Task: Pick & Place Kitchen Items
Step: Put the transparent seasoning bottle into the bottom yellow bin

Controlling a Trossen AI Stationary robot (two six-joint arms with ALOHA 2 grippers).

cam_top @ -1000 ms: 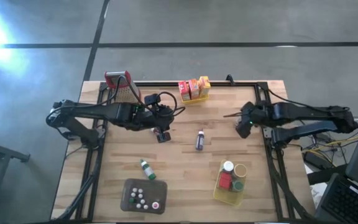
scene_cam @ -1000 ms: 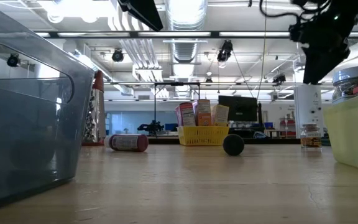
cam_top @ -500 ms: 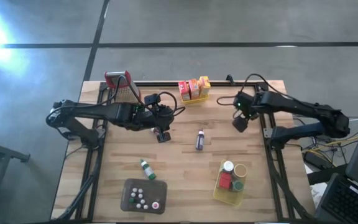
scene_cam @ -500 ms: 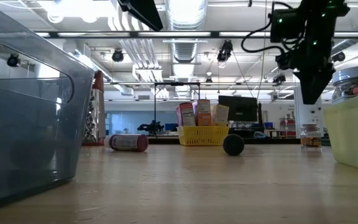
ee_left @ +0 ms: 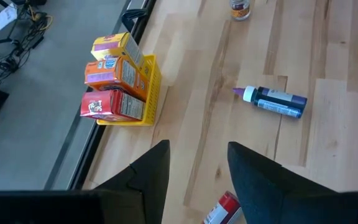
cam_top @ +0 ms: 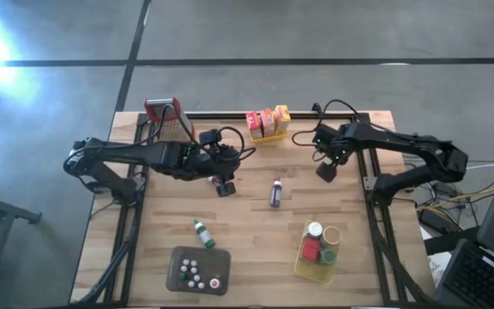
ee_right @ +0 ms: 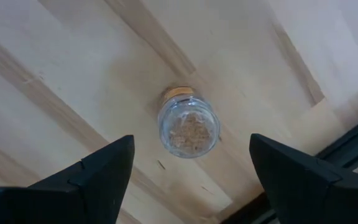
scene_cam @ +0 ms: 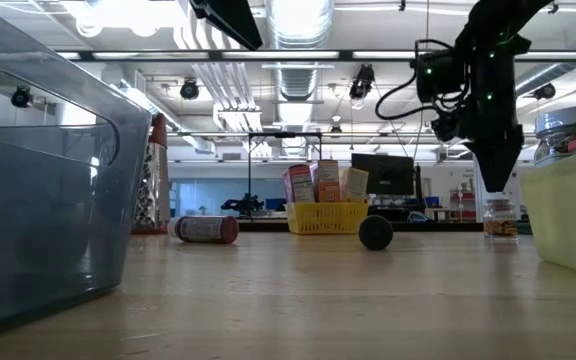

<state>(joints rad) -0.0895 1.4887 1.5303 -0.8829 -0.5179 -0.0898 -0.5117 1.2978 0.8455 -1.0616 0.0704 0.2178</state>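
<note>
Standing jar [ee_right: 188, 127] centered below spread right gripper [ee_right: 191, 163]

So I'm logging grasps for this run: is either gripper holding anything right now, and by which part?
Nothing is held. The right gripper hangs open above a small glass jar; the left gripper is open and empty over the table.

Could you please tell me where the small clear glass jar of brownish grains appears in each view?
High view: not visible, apparently hidden beneath the right end effector.
Low view: small clear glass jar, far right, under that end effector.
Left wrist view: at the top edge.
Right wrist view: centre.
Shared landmark: yellow basket of boxes, absent only from the right wrist view.
</note>
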